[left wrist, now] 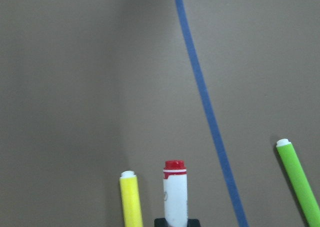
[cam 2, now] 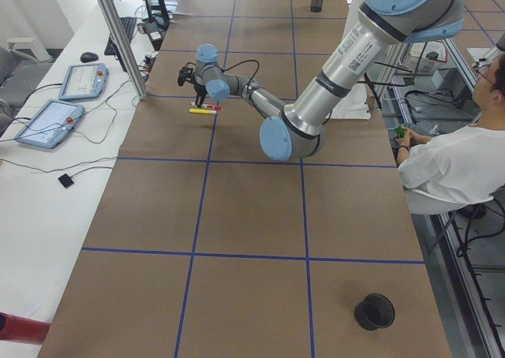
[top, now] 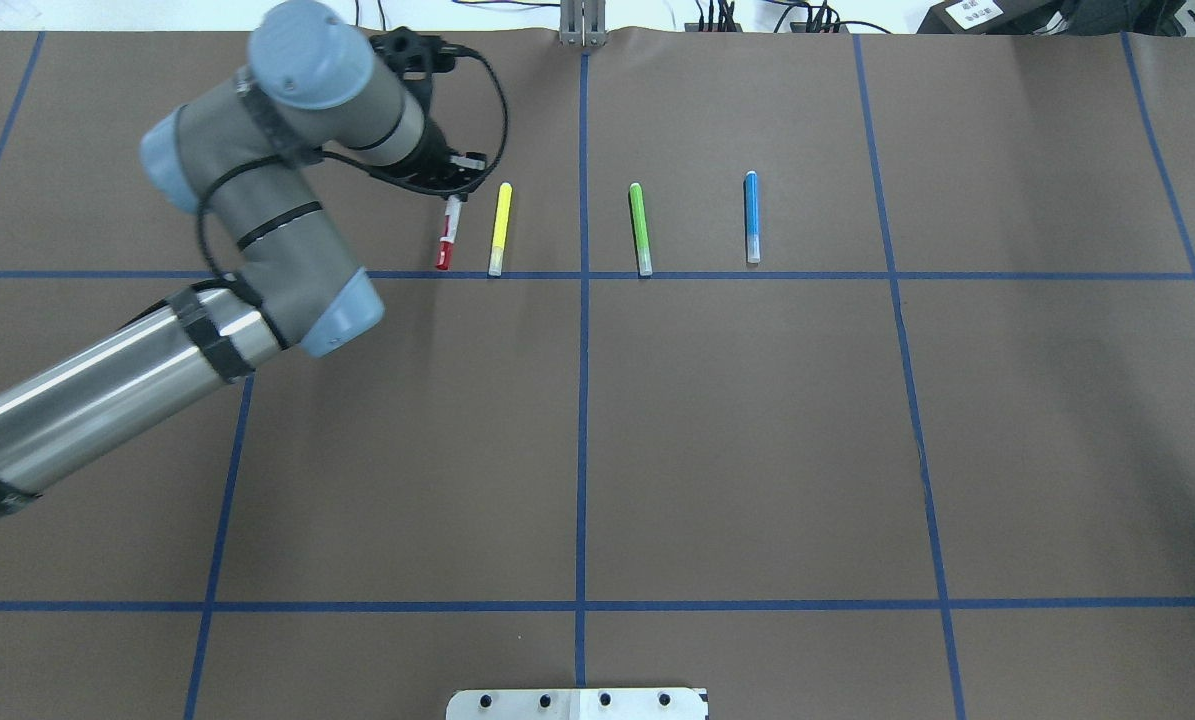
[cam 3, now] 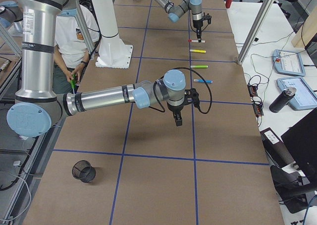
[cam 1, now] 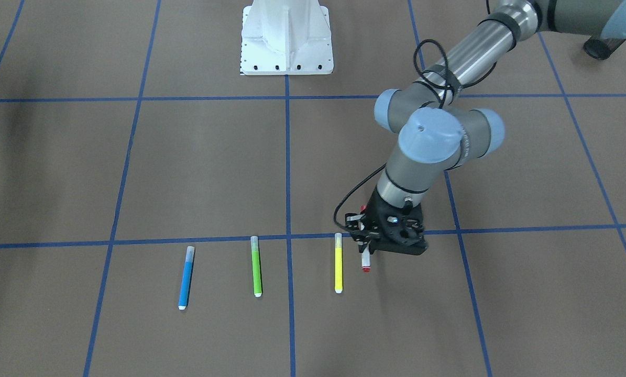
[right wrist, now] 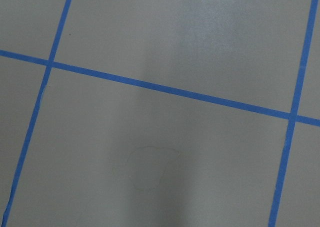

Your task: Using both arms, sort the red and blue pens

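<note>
The red pen [top: 446, 238] is held in the air beside a row of markers, white-barrelled with a red cap. My left gripper [top: 454, 190] sits over its far end and looks shut on it. In the left wrist view the red pen [left wrist: 175, 192] runs straight out from between the jaws. From the front, only the tip of the red pen [cam 1: 365, 264] shows below the left gripper [cam 1: 368, 246]. The blue pen [top: 751, 216] lies alone at the row's right end. My right gripper [cam 3: 177, 117] hangs over bare table far from the row, and I cannot tell its state.
A yellow marker [top: 498, 228] lies close beside the red pen and a green marker [top: 640, 228] lies between it and the blue pen. Black cups [cam 2: 374, 311] [cam 2: 317, 1] stand near the table's two ends. A seated person [cam 2: 450, 161] is behind the robot's white base [cam 1: 286, 36].
</note>
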{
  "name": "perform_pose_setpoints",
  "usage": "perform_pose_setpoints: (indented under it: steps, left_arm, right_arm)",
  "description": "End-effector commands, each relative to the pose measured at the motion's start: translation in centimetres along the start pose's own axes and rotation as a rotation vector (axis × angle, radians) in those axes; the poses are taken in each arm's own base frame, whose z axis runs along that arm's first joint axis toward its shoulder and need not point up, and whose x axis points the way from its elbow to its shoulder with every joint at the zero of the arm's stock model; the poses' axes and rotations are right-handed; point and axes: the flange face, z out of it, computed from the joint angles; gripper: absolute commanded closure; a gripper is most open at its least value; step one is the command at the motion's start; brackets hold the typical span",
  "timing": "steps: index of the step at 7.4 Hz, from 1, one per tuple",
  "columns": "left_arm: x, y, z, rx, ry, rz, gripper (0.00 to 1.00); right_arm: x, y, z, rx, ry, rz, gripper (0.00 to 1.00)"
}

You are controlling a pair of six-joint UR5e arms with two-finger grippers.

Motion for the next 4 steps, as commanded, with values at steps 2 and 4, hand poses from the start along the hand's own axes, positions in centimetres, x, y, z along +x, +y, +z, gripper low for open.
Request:
perform_pose_setpoints:
  steps: [2,4]
  left_arm:
    - [-20.7,5.5,-8.8,0.035,-0.066,-0.124,1.0]
    - [-30.8,6.5,-11.8,0.069,-0.118,-0.104,1.0]
  right_arm:
    - [-0.7,-0.6,0.2,-0.001,-0.001,0.002,0.0]
    - [-0.9,-0.9,0.3,-0.001,-0.002,-0.002,0.0]
